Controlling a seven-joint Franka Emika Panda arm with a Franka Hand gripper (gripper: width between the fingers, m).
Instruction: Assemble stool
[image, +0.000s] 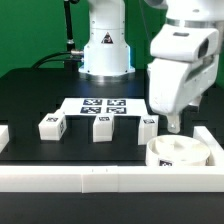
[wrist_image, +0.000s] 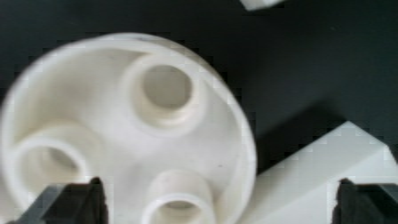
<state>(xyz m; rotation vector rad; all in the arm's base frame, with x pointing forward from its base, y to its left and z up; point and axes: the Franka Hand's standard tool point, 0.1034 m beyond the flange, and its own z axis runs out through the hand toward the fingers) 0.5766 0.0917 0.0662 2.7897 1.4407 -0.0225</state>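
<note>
The white round seat disc (image: 181, 153) lies on the black table at the front of the exterior view's right, against the white rails. In the wrist view the seat disc (wrist_image: 107, 120) fills most of the picture, its round sockets facing up. My gripper (image: 172, 126) hangs just above the disc, open and empty. In the wrist view my gripper (wrist_image: 217, 205) has its dark fingertips (wrist_image: 71, 200) wide apart, one over the disc, the other over the rail side. Three small white tagged legs stand in a row: one (image: 49, 126), one (image: 101, 126), one (image: 148, 127).
The marker board (image: 103, 106) lies flat behind the legs. A long white rail (image: 90, 178) runs along the table's front, and a rail corner (wrist_image: 329, 160) sits beside the disc. The robot base (image: 105, 50) stands at the back.
</note>
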